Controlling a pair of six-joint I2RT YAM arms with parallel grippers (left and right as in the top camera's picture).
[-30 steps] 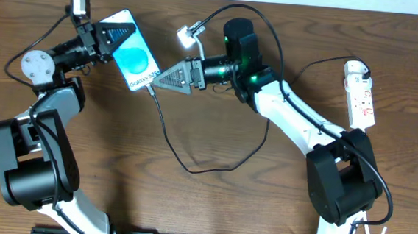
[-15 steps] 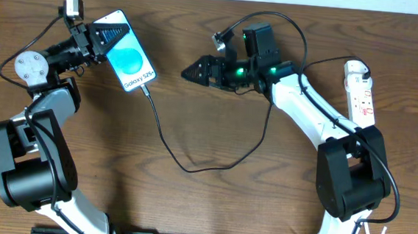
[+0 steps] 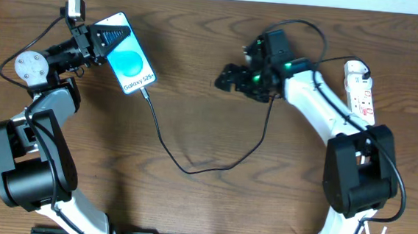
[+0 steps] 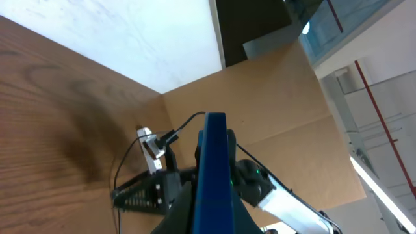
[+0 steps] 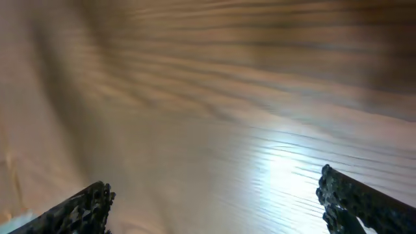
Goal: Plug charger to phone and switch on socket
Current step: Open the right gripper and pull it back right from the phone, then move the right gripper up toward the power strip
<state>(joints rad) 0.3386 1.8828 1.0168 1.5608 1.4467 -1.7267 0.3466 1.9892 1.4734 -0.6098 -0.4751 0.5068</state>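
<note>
The charger (image 3: 189, 168) sat plugged into the phone (image 3: 129, 60), clamped by the left gripper (image 3: 110, 35); the right gripper (image 3: 225, 77) gaped empty; next, probably, pressing the switch on the socket (image 3: 362, 94).

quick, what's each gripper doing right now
left gripper: closed on the phone
right gripper: open, holding nothing

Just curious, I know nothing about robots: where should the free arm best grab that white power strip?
Probably mid-body of the power strip, coming straight down from above, with the open right gripper closing across its narrow width. It lies flat, long and slim, so the long sides offer parallel faces; the rounded end would likely slip.
</note>
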